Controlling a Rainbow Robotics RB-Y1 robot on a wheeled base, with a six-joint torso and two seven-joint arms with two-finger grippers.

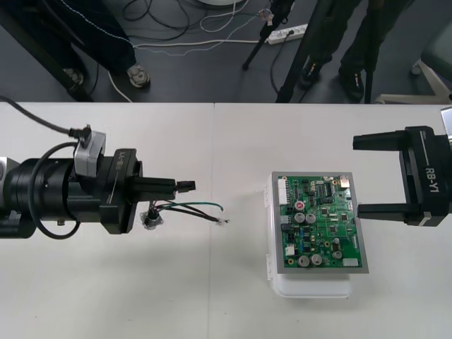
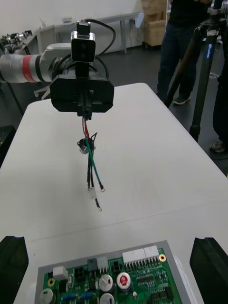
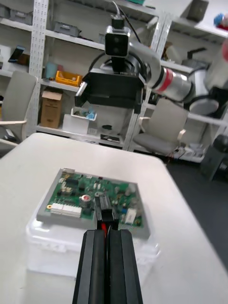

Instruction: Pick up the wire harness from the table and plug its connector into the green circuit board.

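Between the closed fingers (image 3: pixel 95 270) of the left gripper (image 1: pixel 185 186), the black plug (image 3: pixel 106 214) of the wire harness (image 1: pixel 196 207) is clamped (wires and socket hang beneath), well left of the green circuit board (image 1: pixel 318 222). The right gripper (image 1: pixel 357 176) is held wide open beside the board's right edge.

Looks like a robotics lab: plain light table (image 1: pixel 212 296), dark floor (image 1: pixel 212 78) beyond strewn with loose cables (image 1: pixel 183 44), a white power strip (image 1: pixel 288 32) and black tripod legs (image 1: pixel 296 60)

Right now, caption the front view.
Left gripper, shut on black plug of thin-wired harness, faces green circuit board; open right gripper waits beside.
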